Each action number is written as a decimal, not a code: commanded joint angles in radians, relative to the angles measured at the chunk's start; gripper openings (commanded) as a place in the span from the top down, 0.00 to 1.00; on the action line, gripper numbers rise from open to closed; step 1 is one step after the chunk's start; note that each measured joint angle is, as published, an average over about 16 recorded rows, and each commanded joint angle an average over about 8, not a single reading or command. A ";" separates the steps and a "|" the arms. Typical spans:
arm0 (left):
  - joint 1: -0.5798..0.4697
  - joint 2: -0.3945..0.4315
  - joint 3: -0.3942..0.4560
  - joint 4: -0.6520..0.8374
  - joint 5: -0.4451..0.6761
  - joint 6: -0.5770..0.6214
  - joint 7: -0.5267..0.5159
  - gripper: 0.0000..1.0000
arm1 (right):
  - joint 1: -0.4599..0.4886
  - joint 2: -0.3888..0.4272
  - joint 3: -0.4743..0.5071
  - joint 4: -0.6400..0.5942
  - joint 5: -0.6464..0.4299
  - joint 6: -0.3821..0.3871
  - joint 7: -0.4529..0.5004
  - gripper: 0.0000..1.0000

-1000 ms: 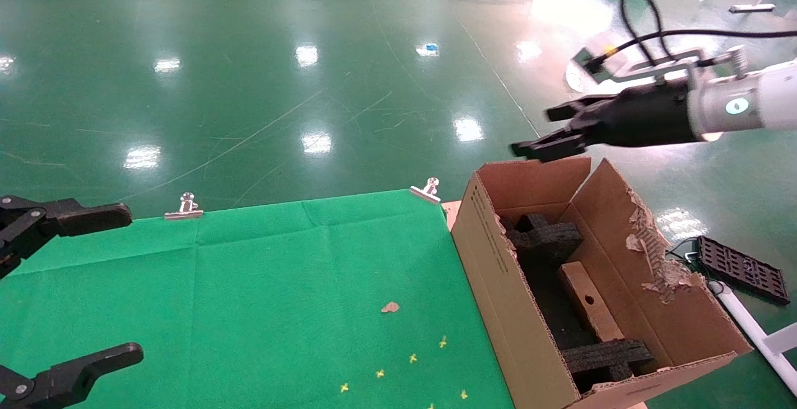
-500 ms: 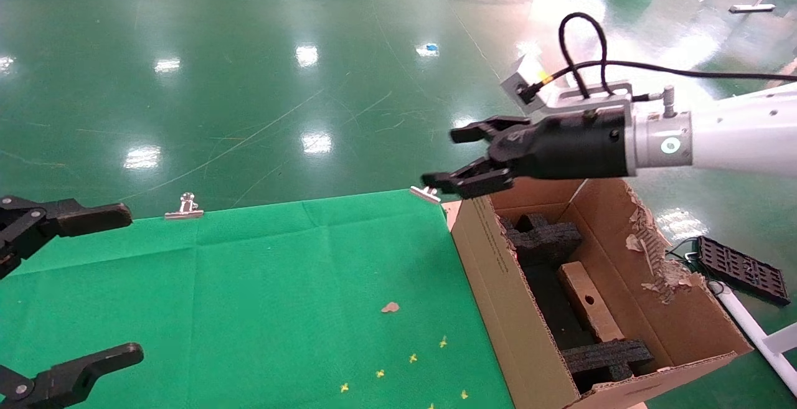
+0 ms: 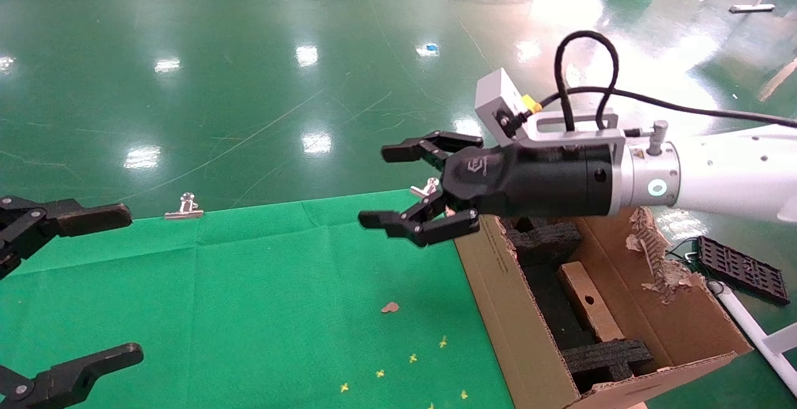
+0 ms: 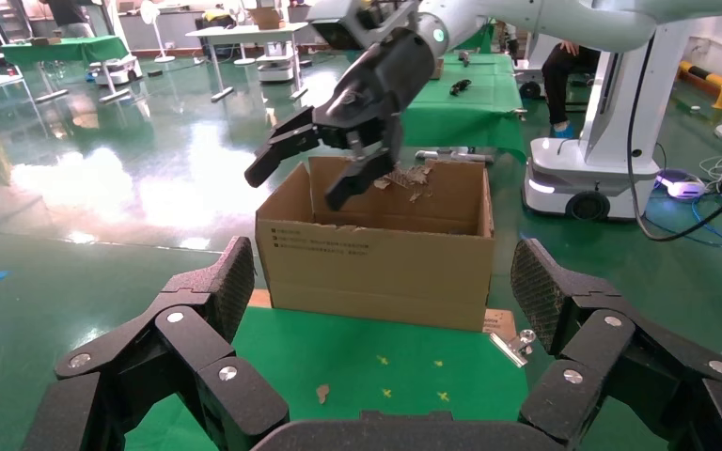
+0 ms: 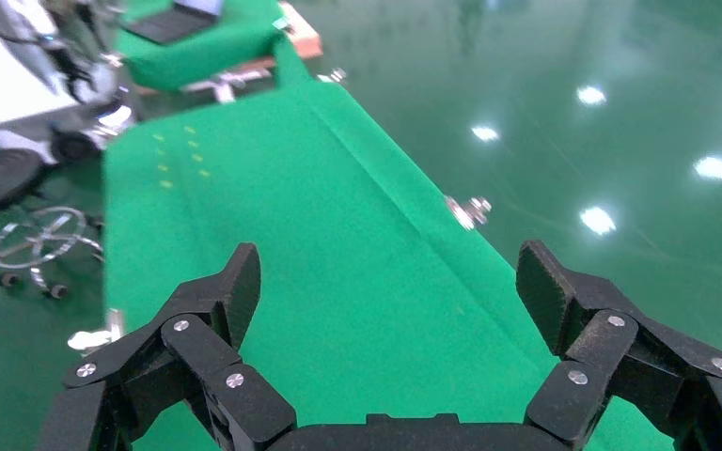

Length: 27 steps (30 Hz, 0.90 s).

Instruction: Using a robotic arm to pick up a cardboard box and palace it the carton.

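At the near left edge of the green-covered bench [image 3: 249, 284], the left gripper [image 3: 37, 291] sits parked with its fingers spread wide and nothing between them. Further right, the robotic arm [image 3: 716, 178] reaches across from the right, and its right gripper [image 3: 398, 185] hangs wide and empty above the bench's far edge, just left of the carton [image 3: 517, 328]. The cardboard box [image 3: 588, 302] lies inside the carton between black foam inserts [image 3: 548, 238], apart from both grippers.

Glossy green floor [image 3: 249, 73] — ceiling-light glare; green-clothed tables [image 4: 461, 99] beyond.
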 commanded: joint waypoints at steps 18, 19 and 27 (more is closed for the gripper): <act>0.000 0.000 0.001 0.000 -0.001 0.000 0.000 0.00 | -0.329 0.012 0.354 0.315 0.143 -0.089 -0.045 0.00; 0.000 0.000 0.001 0.000 -0.001 -0.001 0.001 0.00 | -0.340 0.012 0.366 0.326 0.147 -0.092 -0.047 0.00; 0.000 0.000 0.001 0.000 -0.001 -0.001 0.001 0.00 | -0.360 0.013 0.388 0.344 0.159 -0.098 -0.049 0.00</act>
